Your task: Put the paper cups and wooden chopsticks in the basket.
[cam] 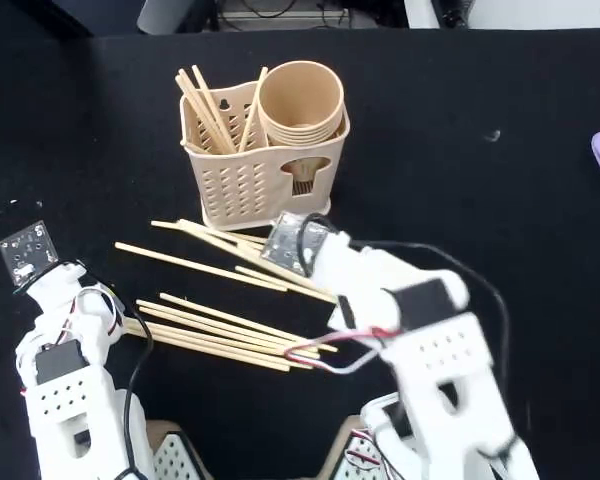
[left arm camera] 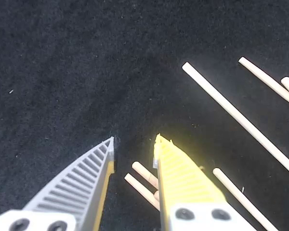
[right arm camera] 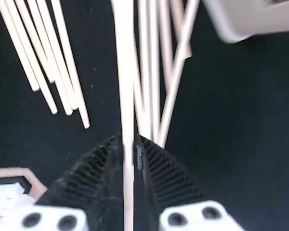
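Roughly halfway: paper cups are stacked in the basket at the far centre beside a few chopsticks, many loose chopsticks lie on the table nearer, the right gripper is clamped on one stick, and the left gripper is spread open at near left.

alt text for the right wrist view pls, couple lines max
The right gripper is shut on one wooden chopstick that runs straight out between its black ridged fingers. Beyond it, loose chopsticks lie on the black table, with a corner of the beige basket past them.
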`<state>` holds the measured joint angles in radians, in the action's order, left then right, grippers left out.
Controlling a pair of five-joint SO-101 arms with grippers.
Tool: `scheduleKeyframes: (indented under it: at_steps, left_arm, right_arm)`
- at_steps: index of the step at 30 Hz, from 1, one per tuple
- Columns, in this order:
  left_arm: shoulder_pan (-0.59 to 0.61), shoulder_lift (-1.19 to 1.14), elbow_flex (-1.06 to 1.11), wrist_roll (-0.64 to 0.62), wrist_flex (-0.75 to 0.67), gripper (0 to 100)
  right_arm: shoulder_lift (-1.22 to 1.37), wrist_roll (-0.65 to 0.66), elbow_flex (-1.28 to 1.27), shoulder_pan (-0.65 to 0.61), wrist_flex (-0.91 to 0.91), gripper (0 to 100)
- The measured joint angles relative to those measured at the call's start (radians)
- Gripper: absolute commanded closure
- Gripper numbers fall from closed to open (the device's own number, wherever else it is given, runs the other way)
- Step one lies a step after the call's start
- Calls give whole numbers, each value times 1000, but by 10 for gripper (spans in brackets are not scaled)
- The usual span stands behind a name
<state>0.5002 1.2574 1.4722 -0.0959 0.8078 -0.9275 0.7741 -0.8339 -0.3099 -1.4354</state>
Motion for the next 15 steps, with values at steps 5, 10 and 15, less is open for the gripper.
scheduleKeyframes:
  at_steps: [5,10,15]
  left_arm:
    - [0,0,0,0,0,855]
    - [0,0,0,0,0,855]
    - [0,0,0,0,0,855]
  right_arm:
    - [-64,-158,270,-155,-75,988]
    - [34,-373,560,-272,31,988]
    - [216,-574,721,-279,338,988]
